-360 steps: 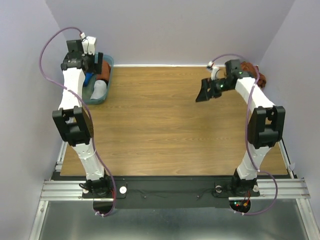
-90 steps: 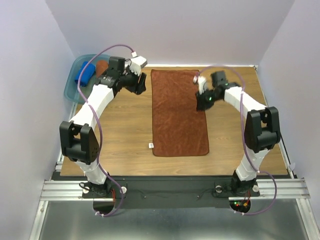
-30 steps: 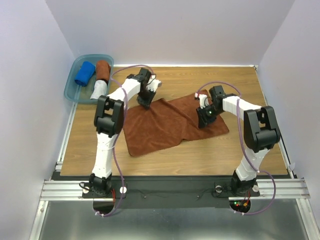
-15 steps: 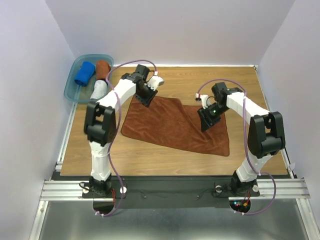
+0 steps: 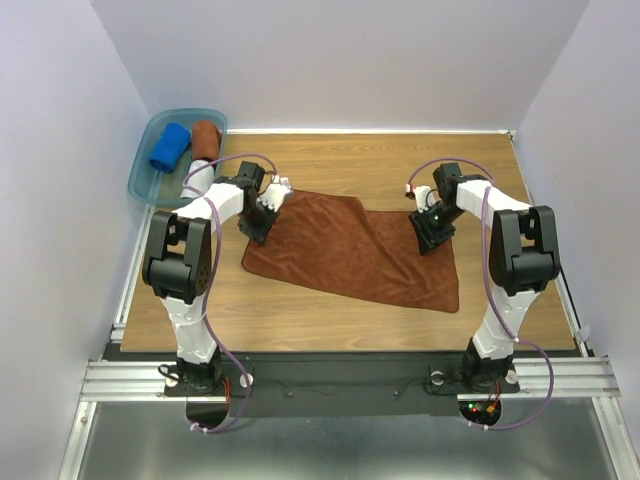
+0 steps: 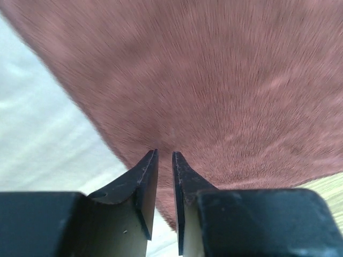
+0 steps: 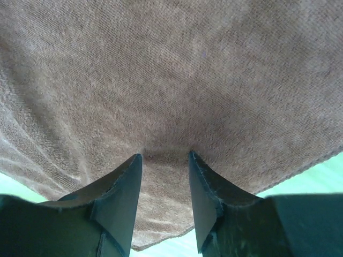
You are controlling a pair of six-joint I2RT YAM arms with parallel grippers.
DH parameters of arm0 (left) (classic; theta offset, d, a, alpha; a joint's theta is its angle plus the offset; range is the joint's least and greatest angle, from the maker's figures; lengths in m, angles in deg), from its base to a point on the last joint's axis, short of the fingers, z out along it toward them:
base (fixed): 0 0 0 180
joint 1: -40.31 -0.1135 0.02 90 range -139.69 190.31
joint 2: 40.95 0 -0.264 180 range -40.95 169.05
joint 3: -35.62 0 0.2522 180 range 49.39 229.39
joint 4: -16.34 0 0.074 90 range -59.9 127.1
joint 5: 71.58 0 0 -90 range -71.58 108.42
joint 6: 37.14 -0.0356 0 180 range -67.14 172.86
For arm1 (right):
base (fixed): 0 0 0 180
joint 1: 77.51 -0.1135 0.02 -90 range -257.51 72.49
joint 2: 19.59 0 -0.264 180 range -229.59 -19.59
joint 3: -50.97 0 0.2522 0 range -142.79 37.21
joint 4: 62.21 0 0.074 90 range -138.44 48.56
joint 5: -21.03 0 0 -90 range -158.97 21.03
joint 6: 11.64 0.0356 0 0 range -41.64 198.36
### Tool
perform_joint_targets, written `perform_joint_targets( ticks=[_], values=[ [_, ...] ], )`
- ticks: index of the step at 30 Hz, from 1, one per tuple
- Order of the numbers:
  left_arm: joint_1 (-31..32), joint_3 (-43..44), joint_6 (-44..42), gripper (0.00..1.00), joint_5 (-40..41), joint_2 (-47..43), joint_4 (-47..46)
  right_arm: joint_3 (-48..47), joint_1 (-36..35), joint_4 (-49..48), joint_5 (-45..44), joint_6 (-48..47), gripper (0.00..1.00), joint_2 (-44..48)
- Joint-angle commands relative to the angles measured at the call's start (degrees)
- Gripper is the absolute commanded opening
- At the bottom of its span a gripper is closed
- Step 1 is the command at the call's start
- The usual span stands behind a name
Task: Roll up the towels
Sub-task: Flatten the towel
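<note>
A rust-brown towel (image 5: 350, 250) lies spread flat across the middle of the wooden table, with a crease near its far right. My left gripper (image 5: 258, 225) is at the towel's left edge. In the left wrist view its jaws (image 6: 163, 155) are almost closed, with a narrow empty gap, tips at the towel (image 6: 214, 80) near its edge. My right gripper (image 5: 432, 232) is on the towel's far right part. Its jaws (image 7: 165, 156) are apart and press into the cloth (image 7: 171, 69), which puckers between the tips. A light grey rolled towel (image 5: 197, 180) lies in the tub, partly behind the left arm.
A translucent blue tub (image 5: 143, 165) stands at the far left corner of the table (image 5: 330, 160). It also holds a blue roll (image 5: 168, 146) and a brown roll (image 5: 206, 138). Walls close in the left, back and right sides.
My left gripper has moved from the towel's far left corner down and left to its left edge. My right gripper has shifted slightly right and further away. The towel lies about the same.
</note>
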Motion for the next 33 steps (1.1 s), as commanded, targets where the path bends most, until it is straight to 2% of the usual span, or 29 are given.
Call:
perform_joint_targets(
  ticks=[1,10,14,16,20,21,22,23,24,25,29,32,33],
  values=[
    [-0.5,-5.3,-0.8,0.27,-0.1,-4.3,-1.8,-3.3,0.4,-4.0,-3.5,-0.5,0.46,-2.7],
    [-2.3,-15.9,-0.9,0.21,-0.7,-11.1,-0.6,-6.2,0.6,-4.5,-3.6,-0.6,0.45,-6.4],
    [-3.0,-14.9,-1.5,0.21,-0.4,-13.1,0.3,-3.8,0.6,-2.7,-1.7,-1.7,0.42,-3.9],
    [-4.0,-11.5,-1.5,0.24,-0.6,-12.5,0.9,-2.1,0.6,-1.3,-1.4,-2.4,0.42,-1.2],
    [-5.8,-2.1,-3.5,0.41,-5.3,-11.7,3.9,-2.5,1.5,-1.0,-0.7,-1.9,0.5,3.1],
    [-6.3,1.3,-4.5,0.55,-9.0,-12.1,4.1,-4.5,2.3,-1.0,1.3,-1.3,0.51,3.8],
    [-6.5,3.0,-4.5,0.65,-10.1,-13.2,3.8,-6.3,2.7,-1.1,2.0,-1.0,0.53,4.2],
    [-6.7,4.5,-4.6,0.92,-11.9,-13.8,3.3,-10.0,3.6,-1.1,2.7,0.0,0.59,4.4],
    [-6.9,6.0,-4.7,0.99,-12.6,-14.5,2.7,-12.2,4.2,-0.9,3.7,0.4,0.64,4.4],
    [-7.3,8.5,-4.4,0.99,-12.9,-15.8,0.5,-14.3,4.7,-0.9,5.5,0.8,0.69,4.3],
    [-9.9,12.0,0.0,0.99,-13.6,-18.4,-9.6,-22.4,7.2,-0.7,7.7,2.4,0.71,2.6],
    [-11.6,9.0,4.7,0.99,-19.1,-21.2,-23.3,-26.3,9.0,-0.6,4.2,3.1,0.7,-1.3],
    [-12.1,7.1,6.7,0.99,-18.7,-21.8,-30.3,-27.0,10.7,-0.7,4.0,3.6,0.68,-3.8]
  ],
)
